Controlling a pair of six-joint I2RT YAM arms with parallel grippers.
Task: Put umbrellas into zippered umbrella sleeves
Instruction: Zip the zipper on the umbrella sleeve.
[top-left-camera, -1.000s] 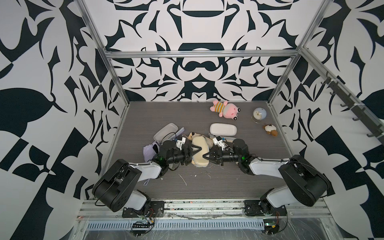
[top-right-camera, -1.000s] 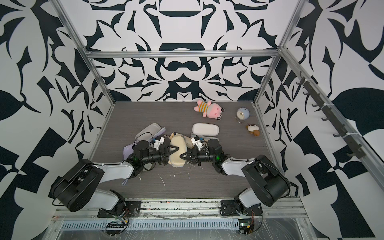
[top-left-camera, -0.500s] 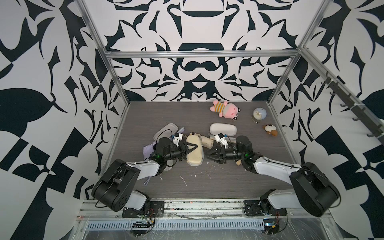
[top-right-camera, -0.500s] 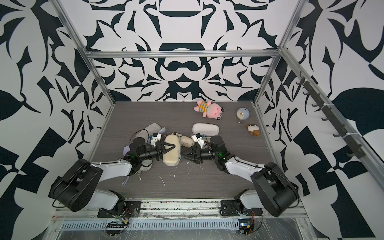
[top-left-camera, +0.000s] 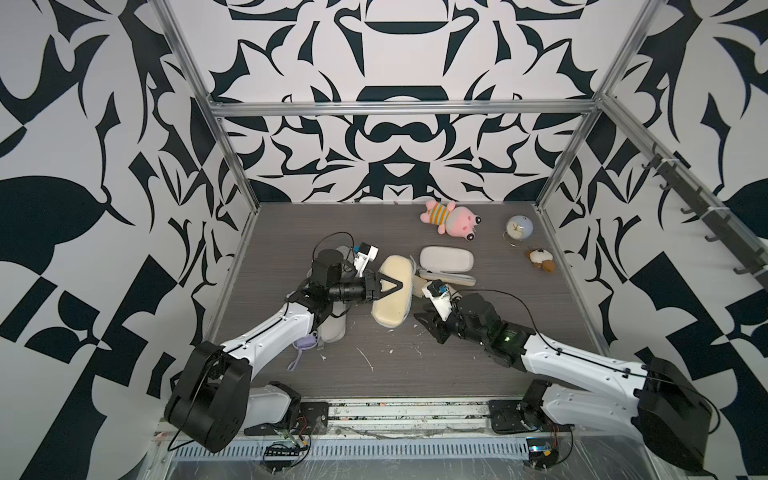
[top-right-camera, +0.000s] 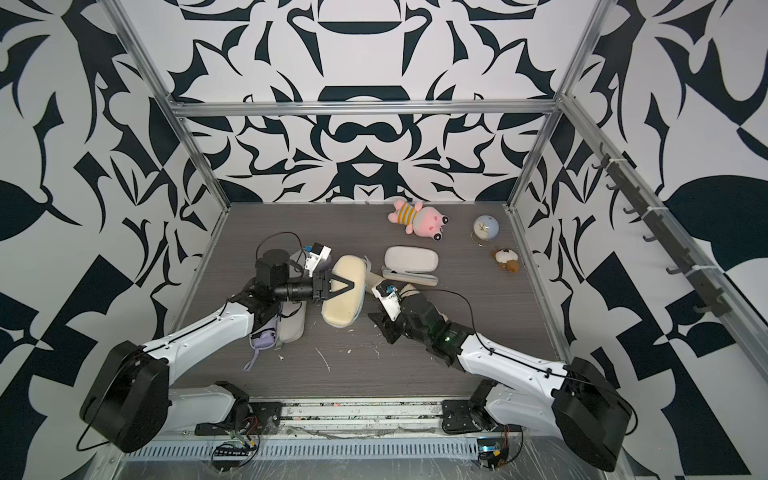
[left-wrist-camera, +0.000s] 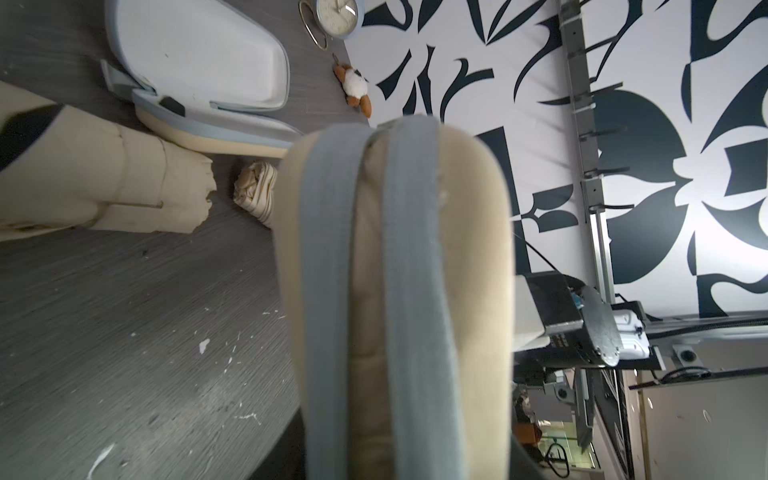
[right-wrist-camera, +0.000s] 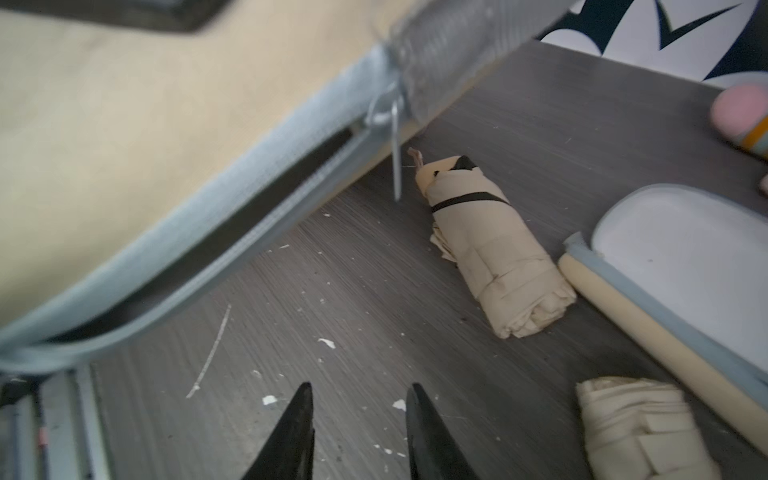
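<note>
Roughly one sleeve in, zip unfinished. The lavender umbrella (top-left-camera: 306, 343) lies to the left of the left jaws, unpacked as far as I can tell. The left gripper (top-left-camera: 388, 286) clamps the beige sleeve (top-left-camera: 392, 309) between its jaws, with beige fabric showing in the zip gap. The zip pull (right-wrist-camera: 395, 137) hangs ahead of the right gripper (right-wrist-camera: 360, 419), whose jaws are narrow and empty. Beyond them are a loose beige umbrella (right-wrist-camera: 490, 257), a second umbrella (right-wrist-camera: 636, 424) and an open sleeve (right-wrist-camera: 685, 257), not yet filled.

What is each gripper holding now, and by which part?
The left gripper pinches the beige sleeve near its mid-length, reaching in from the zip-edge side. The right gripper is open and holds nothing.
</note>
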